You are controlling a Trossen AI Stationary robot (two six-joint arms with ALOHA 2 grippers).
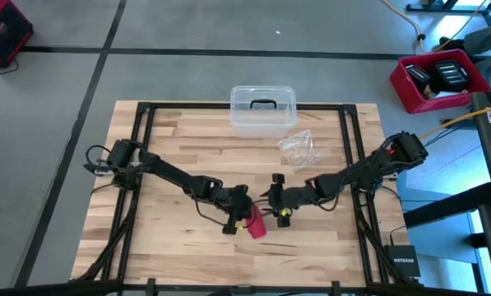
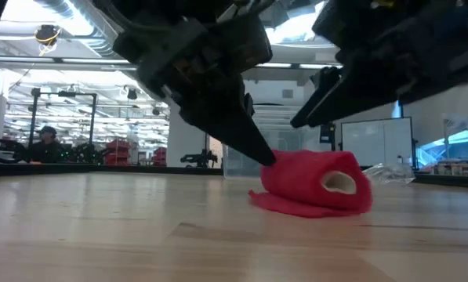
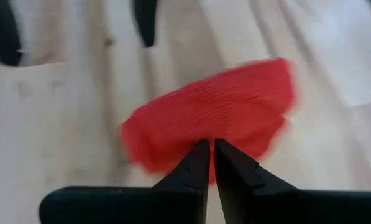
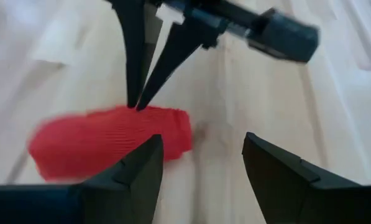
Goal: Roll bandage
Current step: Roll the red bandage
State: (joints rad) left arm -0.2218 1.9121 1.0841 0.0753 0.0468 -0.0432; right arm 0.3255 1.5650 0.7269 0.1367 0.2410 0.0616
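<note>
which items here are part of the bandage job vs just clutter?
In play:
- bandage, mostly rolled, on the table
- left gripper, jaws shut on the bandage's edge
- right gripper, jaws open beside it

Lying about:
- clear plastic box at the far edge
- crinkled plastic wrapper

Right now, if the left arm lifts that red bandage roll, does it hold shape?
Probably not: the bandage is soft ribbed fabric with a loose tail lying flat, so it may unroll. Pinched at one edge by the left gripper, it would likely sag. It looks light.

Clear box [image 1: 263, 108] and crinkled wrapper [image 1: 298, 148] on table [image 1: 171, 173].
</note>
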